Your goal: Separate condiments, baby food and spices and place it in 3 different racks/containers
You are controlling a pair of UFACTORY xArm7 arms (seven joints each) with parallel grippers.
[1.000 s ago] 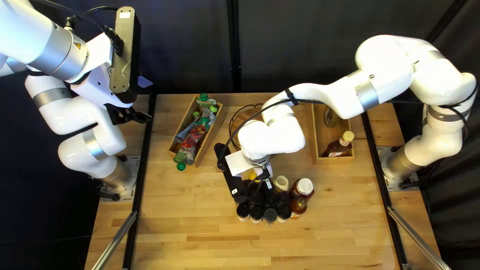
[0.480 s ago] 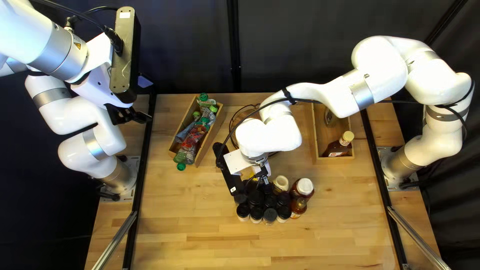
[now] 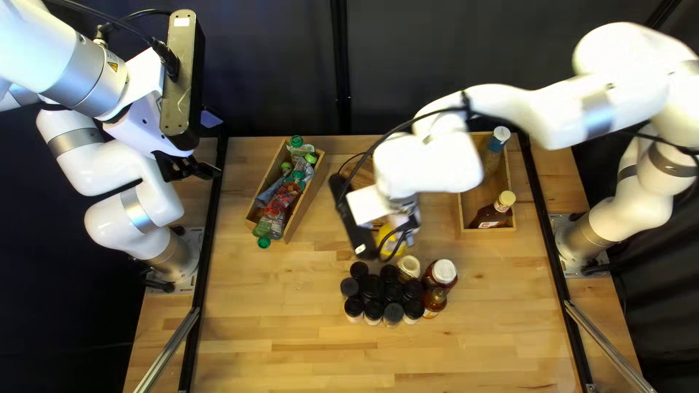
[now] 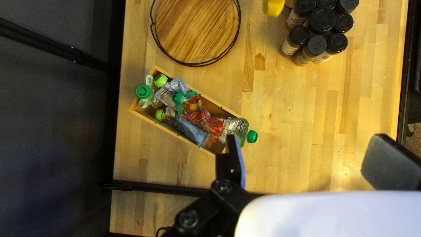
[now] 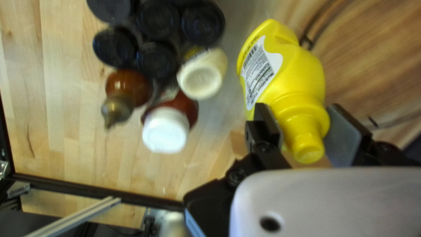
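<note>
Right gripper (image 3: pixel 397 228): you're clamped on yellow bottle (image 5: pixel 302 83), 12 o'clock from black-lidded jars (image 3: pixel 393 292).
Left gripper (image 3: pixel 211 145): your jaws stand wide apart, 10 o'clock from jars.

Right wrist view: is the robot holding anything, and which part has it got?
Yes, the right gripper is holding the yellow bottle at its top end, around the base of the cap, with one finger on each side.

A yellow squeeze bottle (image 5: pixel 302 74) is being held tilted above the desk (image 3: pixel 291 327). Black-lidded spice jars (image 3: pixel 373 287) are standing clustered beside amber bottles (image 3: pixel 435 300) and a cream-lidded jar (image 3: pixel 409 266). Green-capped baby-food pouches (image 4: pixel 199 115) are filling one wooden box (image 4: pixel 171 130); two bottles (image 3: pixel 490 215) are resting in a second box (image 3: pixel 477 198).
</note>
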